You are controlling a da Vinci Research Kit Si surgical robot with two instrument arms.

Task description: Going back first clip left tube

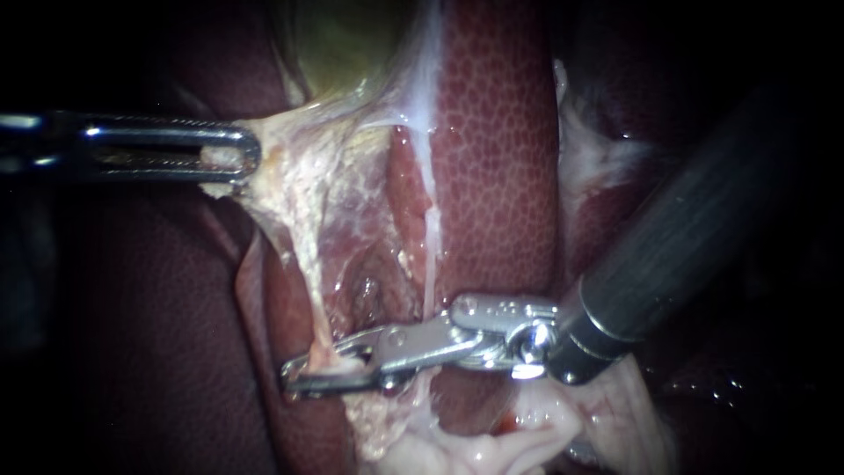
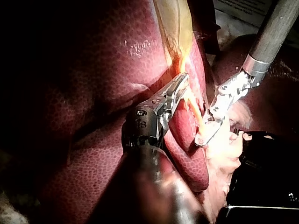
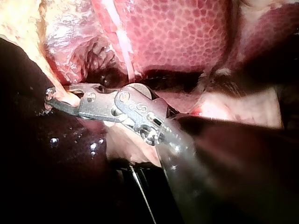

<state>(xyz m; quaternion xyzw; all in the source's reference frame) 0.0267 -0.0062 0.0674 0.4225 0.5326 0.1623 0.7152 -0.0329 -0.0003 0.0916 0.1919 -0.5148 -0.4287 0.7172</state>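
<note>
Pale and stringy, the left tube [image 1: 303, 281] runs taut from the pale tissue [image 1: 290, 158] under the gallbladder [image 1: 343, 44] down across the liver [image 1: 492, 158]. My left instrument [image 1: 230, 158] has its jaws pinching that tissue and pulling it sideways. My right instrument [image 1: 321, 368] has its jaws closed, with the tube lying between them; whether a clip sits there is hidden by the metal.

The likely trouble is a jaw tip snagging the stretched tube on the way out and tearing it or dragging a clip, since the left pull leaves no slack. Open room lies back along the right shaft, over the dark liver edge. The liver fold above and the soft white tissue [image 1: 527, 431] below crowd the jaws
</note>
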